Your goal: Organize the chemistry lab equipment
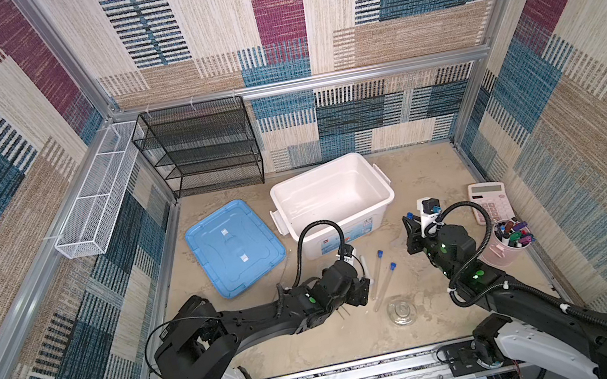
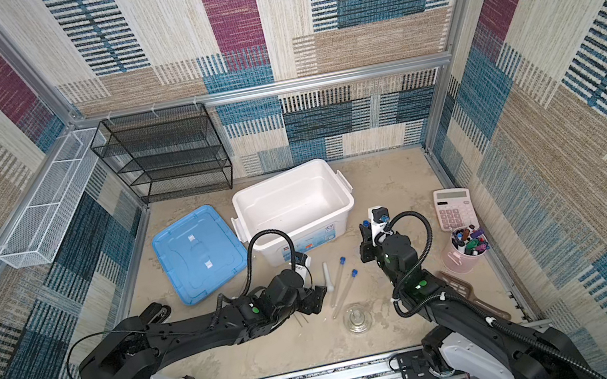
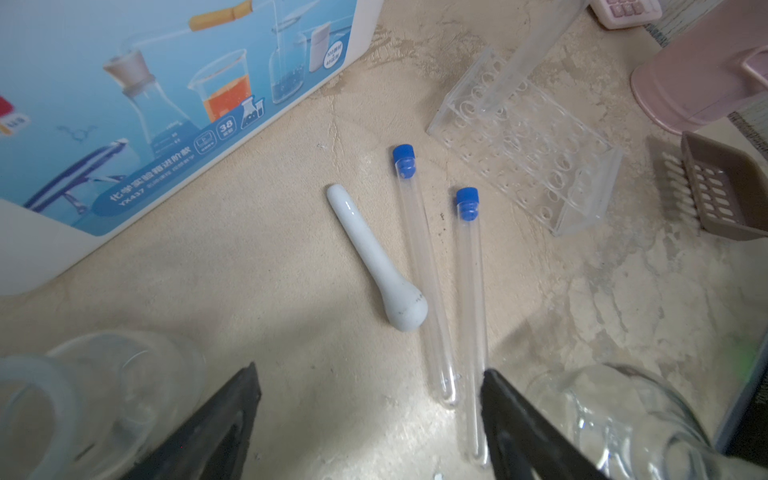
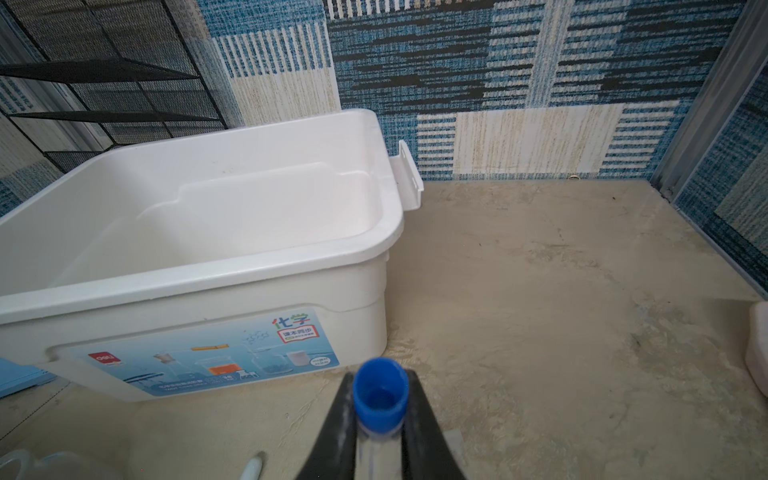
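Beige tabletop point(image 1: 321, 347) inside patterned walls. At centre of the left wrist view, two capped tubes point(image 3: 419, 270) side by side, long axes running from the lower frame up toward their blue caps, rounded ends nearest the left gripper point(image 3: 368, 374). Jaws wide apart around those ends, gripping nothing. White pestle point(image 3: 374, 257) touching the tube on the left. Plainly the nearer arm. Right of centre in a top view, right gripper point(image 1: 411, 224) clamped on a third tube point(image 4: 380, 395), held upright beside the white bin point(image 4: 208, 282). Probably calls for closing across one tube, not along it.

Below its blue cap the tube point(image 4: 380, 399) blurs out of view (a glass dish point(image 3: 615, 411) is cropped too).
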You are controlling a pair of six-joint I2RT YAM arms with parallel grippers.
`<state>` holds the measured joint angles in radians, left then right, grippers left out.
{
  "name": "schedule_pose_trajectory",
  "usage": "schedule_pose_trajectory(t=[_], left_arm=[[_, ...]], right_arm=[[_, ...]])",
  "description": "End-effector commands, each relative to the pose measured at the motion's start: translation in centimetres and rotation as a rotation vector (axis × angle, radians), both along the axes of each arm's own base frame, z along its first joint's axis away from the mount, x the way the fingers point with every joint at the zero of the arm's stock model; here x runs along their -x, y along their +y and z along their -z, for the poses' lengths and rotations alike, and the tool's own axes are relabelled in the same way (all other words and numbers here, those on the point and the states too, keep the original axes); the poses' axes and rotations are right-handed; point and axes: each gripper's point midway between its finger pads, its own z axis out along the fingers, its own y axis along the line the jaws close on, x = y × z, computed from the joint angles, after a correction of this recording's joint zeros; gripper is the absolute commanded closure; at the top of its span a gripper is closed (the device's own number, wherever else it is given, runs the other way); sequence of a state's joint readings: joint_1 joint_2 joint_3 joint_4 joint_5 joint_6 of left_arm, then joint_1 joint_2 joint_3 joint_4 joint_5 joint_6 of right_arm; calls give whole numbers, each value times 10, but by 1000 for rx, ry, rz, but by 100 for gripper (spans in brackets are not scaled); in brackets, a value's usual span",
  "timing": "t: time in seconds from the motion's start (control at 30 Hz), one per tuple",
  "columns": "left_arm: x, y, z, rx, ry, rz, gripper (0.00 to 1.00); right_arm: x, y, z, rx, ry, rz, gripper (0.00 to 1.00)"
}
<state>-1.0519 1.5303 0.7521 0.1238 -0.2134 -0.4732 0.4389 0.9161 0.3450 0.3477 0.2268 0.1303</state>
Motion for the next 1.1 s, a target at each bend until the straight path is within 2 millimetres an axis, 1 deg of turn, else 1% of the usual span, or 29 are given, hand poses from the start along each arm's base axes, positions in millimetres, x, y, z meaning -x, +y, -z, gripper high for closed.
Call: schedule_pose_trajectory(t=[0.0,0.37,0.67,1.07], left_arm=[[-4,0,-5,23,-17,-27,11],[-4,1,-1,19,-12,-27,10],[-3,1,1,13,-10,-23,10],[-4,-1,4,4,-10,-15,10]], right_arm=[[-2,2,-10,-12,-43,-4,85],[-6,5,-10,-12,-43,-9,85],[-9,3,-9,1,-51,6,85],[-12,4,-1,42,-32,3,86]])
